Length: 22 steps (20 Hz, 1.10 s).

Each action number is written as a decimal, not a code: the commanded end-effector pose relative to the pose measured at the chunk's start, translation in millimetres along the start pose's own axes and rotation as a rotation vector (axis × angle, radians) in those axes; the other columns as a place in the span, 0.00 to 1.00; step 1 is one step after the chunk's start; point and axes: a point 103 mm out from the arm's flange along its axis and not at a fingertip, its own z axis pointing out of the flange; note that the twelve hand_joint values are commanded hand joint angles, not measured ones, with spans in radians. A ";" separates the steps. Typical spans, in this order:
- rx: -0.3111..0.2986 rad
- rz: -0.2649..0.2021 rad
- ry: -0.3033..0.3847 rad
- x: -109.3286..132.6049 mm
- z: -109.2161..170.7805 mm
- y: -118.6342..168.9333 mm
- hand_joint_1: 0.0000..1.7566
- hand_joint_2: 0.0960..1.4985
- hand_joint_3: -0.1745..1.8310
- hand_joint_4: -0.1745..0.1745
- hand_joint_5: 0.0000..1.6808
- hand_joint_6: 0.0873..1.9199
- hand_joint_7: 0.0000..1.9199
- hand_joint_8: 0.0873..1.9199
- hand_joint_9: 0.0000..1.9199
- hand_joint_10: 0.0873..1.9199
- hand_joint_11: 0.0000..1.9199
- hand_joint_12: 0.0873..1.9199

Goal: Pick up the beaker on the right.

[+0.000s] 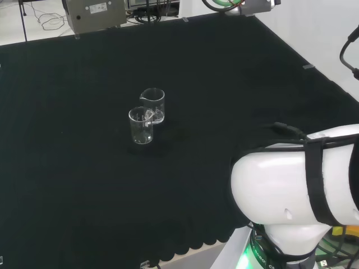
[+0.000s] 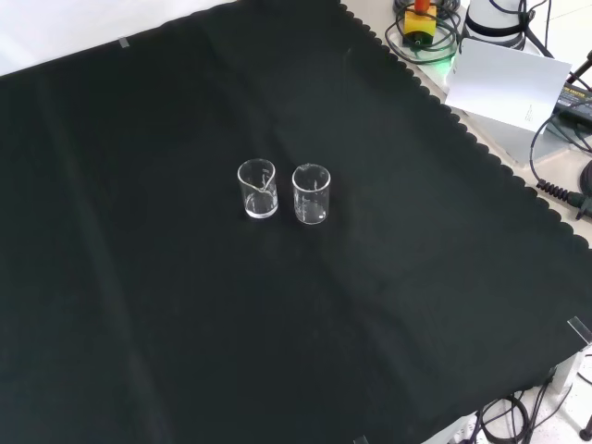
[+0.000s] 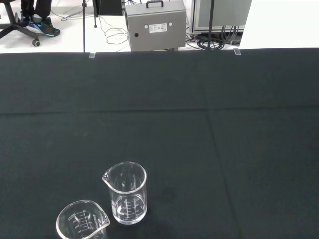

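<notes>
While two beakers [image 2: 257, 189] [image 2: 311, 193] upright, just apart on black cloth [image 2: 139, 324] (hand's state: cannot tell), arm link [image 1: 286, 193] well clear.

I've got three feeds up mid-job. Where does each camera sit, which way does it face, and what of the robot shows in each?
Head view: behind and above the base, over a white arm link toward two beakers.
Front view: opposite side, looking down on the cloth; arm base at top right.
Wrist view: at the wrist, high over the cloth toward a grey box.
All share both beakers.
</notes>
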 end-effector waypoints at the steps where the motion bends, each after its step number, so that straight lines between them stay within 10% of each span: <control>1: 0.012 0.005 -0.002 1.0 4.4 1.3 0.02 0.85 0.24 0.42 0.21 0.03 0.02 0.24 0.07 0.30 0.00 0.63; 22: 0.079 0.043 0.107 -28.5 111.2 77.3 0.18 0.74 0.20 0.38 0.24 0.00 0.09 0.28 0.15 0.32 0.00 0.69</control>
